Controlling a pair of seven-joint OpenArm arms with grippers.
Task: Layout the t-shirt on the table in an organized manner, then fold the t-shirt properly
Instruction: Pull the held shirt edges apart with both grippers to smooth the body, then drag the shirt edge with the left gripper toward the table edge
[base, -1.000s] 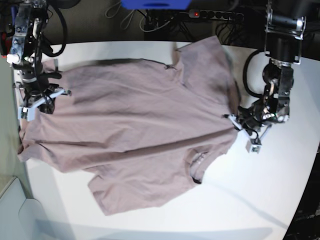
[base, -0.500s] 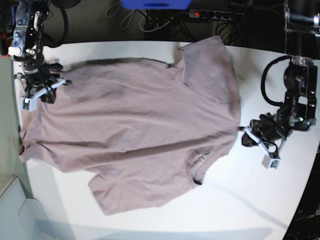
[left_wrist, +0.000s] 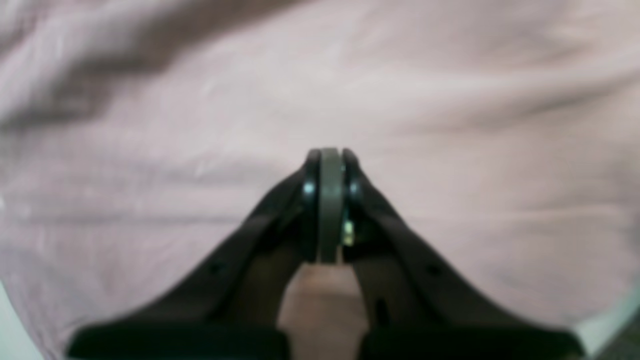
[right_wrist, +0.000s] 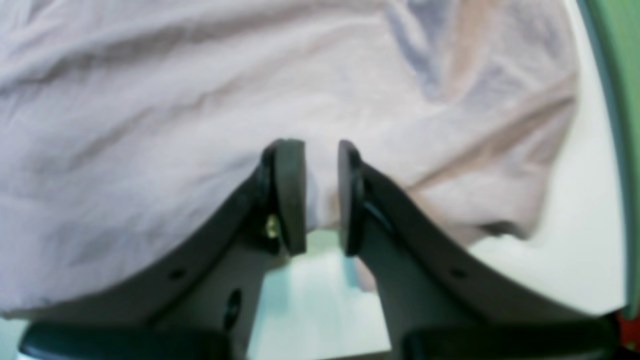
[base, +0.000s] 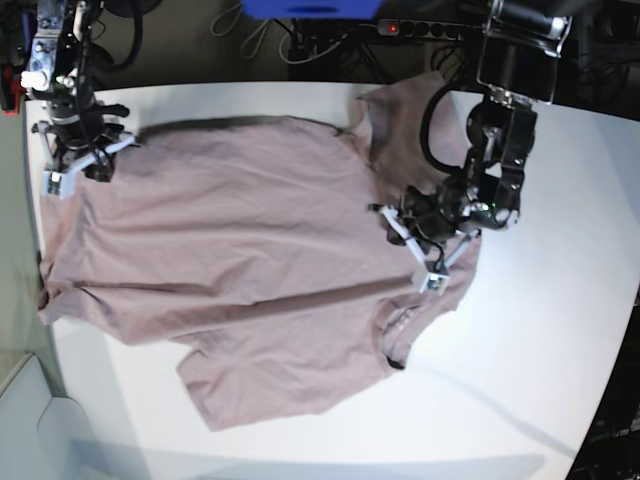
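Note:
The mauve-pink t-shirt (base: 250, 250) lies spread on the white table (base: 520, 390), with its neckline (base: 395, 335) toward the near right and one sleeve (base: 410, 120) at the far edge. My right gripper (base: 85, 165) is at the shirt's far-left corner. In the right wrist view its fingers (right_wrist: 290, 195) stand a little apart with nothing pinched between them. My left gripper (base: 412, 240) hangs over the shirt's right part near the collar. It is shut (left_wrist: 330, 160) with nothing in it, and the t-shirt (left_wrist: 450, 100) fills that view.
A power strip (base: 430, 30), cables and a blue object (base: 310, 8) lie beyond the table's far edge. The table's curved edge (base: 610, 400) runs down the right. A pale green surface (right_wrist: 630, 125) borders the table beside the right gripper.
My left arm swung from off the shirt's right side to above the shirt near the collar. My right gripper moved toward the far edge, with nothing in it.

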